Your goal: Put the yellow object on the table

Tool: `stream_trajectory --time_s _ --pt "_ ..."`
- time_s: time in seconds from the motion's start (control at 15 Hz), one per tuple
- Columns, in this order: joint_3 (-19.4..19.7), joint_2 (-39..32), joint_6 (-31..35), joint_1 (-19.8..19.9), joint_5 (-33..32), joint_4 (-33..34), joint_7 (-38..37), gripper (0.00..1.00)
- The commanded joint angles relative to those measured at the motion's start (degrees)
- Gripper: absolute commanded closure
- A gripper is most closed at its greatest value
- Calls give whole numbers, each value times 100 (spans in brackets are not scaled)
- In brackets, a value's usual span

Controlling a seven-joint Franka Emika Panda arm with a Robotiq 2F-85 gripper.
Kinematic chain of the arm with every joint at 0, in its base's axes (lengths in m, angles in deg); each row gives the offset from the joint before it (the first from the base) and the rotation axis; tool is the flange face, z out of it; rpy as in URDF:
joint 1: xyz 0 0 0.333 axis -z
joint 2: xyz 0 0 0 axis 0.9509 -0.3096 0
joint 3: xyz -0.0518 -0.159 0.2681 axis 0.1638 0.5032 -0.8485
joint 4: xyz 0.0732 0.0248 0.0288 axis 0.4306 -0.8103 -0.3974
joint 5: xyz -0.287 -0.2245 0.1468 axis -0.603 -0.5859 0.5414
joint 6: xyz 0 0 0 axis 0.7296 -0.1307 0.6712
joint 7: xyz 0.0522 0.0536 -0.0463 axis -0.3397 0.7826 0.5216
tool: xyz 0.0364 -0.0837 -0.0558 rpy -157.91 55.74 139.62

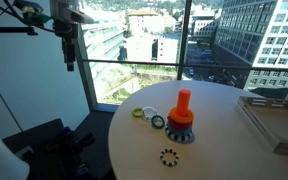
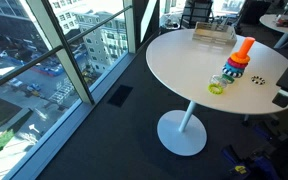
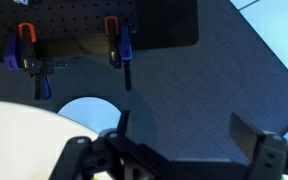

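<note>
while the pictures are too small to show fine detail, the yellow object (image 1: 181, 116) reads in both exterior views as a short orange-yellow collar. it sits around the lower part of the tall orange peg (image 1: 183, 99), above the base (image 1: 180, 133), so it is not yet on the table (image 1: 224, 150). it looks like rigid moulded plastic: probably light, stiff, smooth-sided and not fragile. the best hold is likely across its outer rim, one finger on each side of the peg, followed by a straight lift so it slides off the top. if it binds, the light peg and base may rise or tip with it. the gripper (image 1: 71, 60) hangs high beyond the table's edge, well apart from the peg. in the wrist view its fingers (image 3: 121, 122) stand spread wide with nothing between them, over dark carpet and a curve of white tabletop. the table is round, white and glossy on a single pedestal (image 2: 181, 133), so a dropped ring could roll. a pale yellow-green ring (image 1: 139, 113) and a loose black-and-white striped ring (image 1: 168, 156) lie near the peg, with bare surface between them. tall windows (image 1: 134, 50) with city buildings beyond line the room.
</note>
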Motion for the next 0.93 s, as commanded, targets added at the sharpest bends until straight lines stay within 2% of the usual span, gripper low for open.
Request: stream_trajectory --time_s 0.0,0.4,0.87 --pt "-21 2 -12 27 10 7 13 0" --pt "-14 -26 -33 36 -12 51 26 0" --pt "-7 -37 157 376 -307 259 -223 0"
